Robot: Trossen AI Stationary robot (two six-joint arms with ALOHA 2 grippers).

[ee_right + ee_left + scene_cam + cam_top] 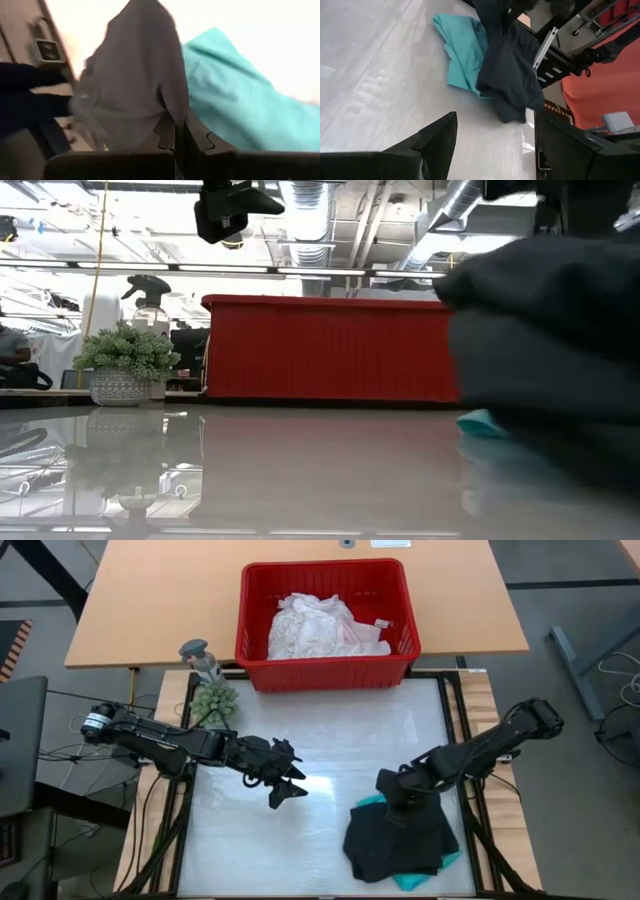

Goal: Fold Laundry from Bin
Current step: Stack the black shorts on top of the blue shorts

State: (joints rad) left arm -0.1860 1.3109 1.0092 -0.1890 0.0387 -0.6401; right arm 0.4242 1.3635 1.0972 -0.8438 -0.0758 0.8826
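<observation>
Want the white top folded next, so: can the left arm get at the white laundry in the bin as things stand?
Probably yes. The left gripper hangs open and empty over bare table, and the white laundry lies exposed in the open-topped red bin. Nothing stands between them; the small plant sits off to the side.

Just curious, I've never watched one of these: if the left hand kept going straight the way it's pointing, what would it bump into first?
Probably the black garment lying over the teal garment. The left hand hangs open, aimed across bare table toward that pile, though its height is hard to judge.
</observation>
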